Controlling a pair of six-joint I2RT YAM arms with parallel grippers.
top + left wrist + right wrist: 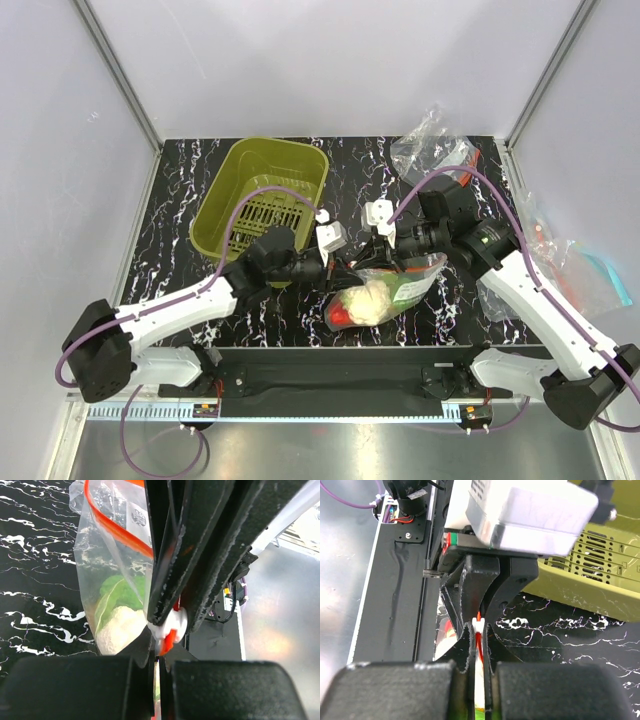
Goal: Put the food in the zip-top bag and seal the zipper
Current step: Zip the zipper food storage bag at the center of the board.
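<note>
Left wrist view: left pincer [156, 664] and right pincer [478, 630] clamp the zipper [112, 530], which we judge the firmest hold on the limp zip-top bag [102, 575].

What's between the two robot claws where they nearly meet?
The red zipper, pinched by both the left gripper and right gripper; the right wrist view shows it.

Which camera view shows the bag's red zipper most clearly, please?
The left wrist view: the zipper runs as a long red strip across the mouth of the bag. The right wrist view shows only a red sliver pinched between fingers. The top view barely shows it.
</note>
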